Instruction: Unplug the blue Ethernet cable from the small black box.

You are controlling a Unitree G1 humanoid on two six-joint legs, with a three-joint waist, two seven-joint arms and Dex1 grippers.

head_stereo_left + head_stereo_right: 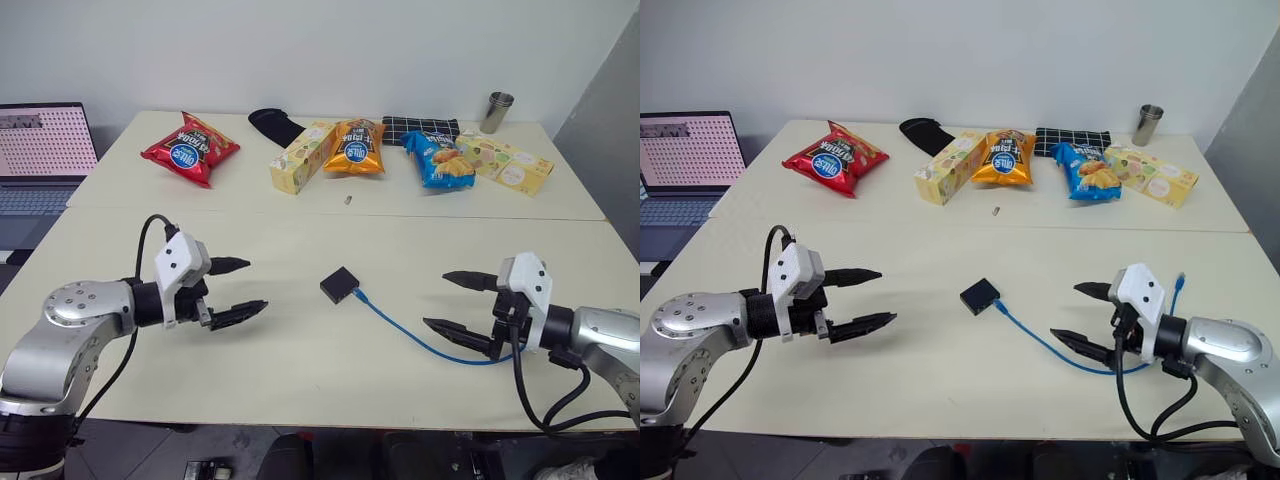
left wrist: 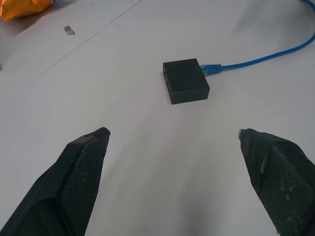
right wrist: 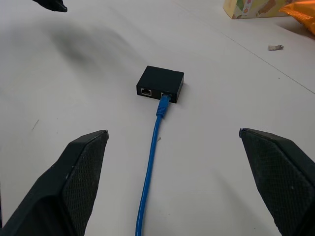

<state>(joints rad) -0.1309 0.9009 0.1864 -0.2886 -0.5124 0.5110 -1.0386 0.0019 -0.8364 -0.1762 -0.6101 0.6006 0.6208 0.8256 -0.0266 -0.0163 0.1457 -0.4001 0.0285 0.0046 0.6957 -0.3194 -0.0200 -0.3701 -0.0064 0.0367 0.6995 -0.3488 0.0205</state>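
Right wrist view gives us the small black box (image 3: 160,84) face-on — two ports, the blue Ethernet cable (image 3: 150,172) plugged into one; from the head we see only its top. It lies mid-worktop (image 1: 300,350), the cable running toward the right gripper (image 1: 458,303). That gripper and the left gripper (image 1: 238,289) both hold their jaws wide, empty. Snack bags (image 1: 190,148) line the far edge below a white wall.

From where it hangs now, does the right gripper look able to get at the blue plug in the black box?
Probably yes: the right gripper is open, pointing along the blue Ethernet cable toward its plug at the small black box, with bare tabletop between.
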